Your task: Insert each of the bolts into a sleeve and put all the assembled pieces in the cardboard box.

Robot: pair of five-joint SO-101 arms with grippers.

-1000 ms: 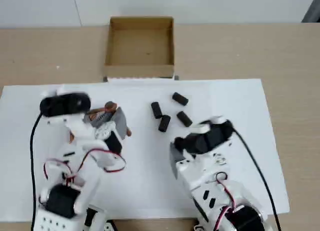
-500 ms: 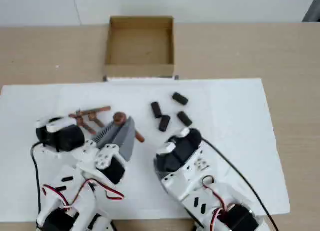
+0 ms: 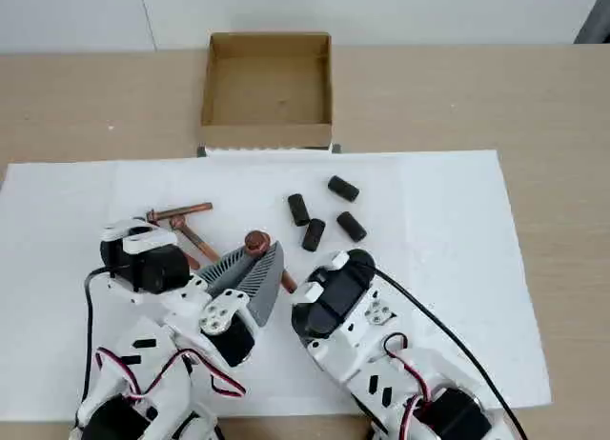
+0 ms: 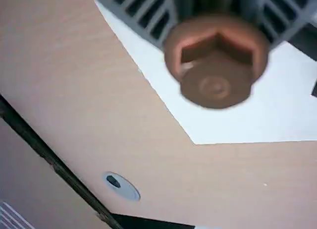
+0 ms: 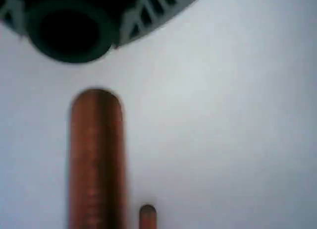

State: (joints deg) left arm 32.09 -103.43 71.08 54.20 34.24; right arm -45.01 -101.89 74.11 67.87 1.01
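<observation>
White paper (image 3: 429, 202) lies under both arms. Your left gripper (image 3: 257, 259) pinches a bolt (image 3: 255, 241) and your right gripper (image 5: 74, 11) clamps a sleeve (image 5: 69, 35) (bore facing the shaft tip). Line up the axes before pushing.

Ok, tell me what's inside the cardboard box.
Inside the cardboard box only its bare floor shows, with nothing lying on it. The near wall hides a thin strip of floor just behind it, so that strip cannot be checked.
</observation>
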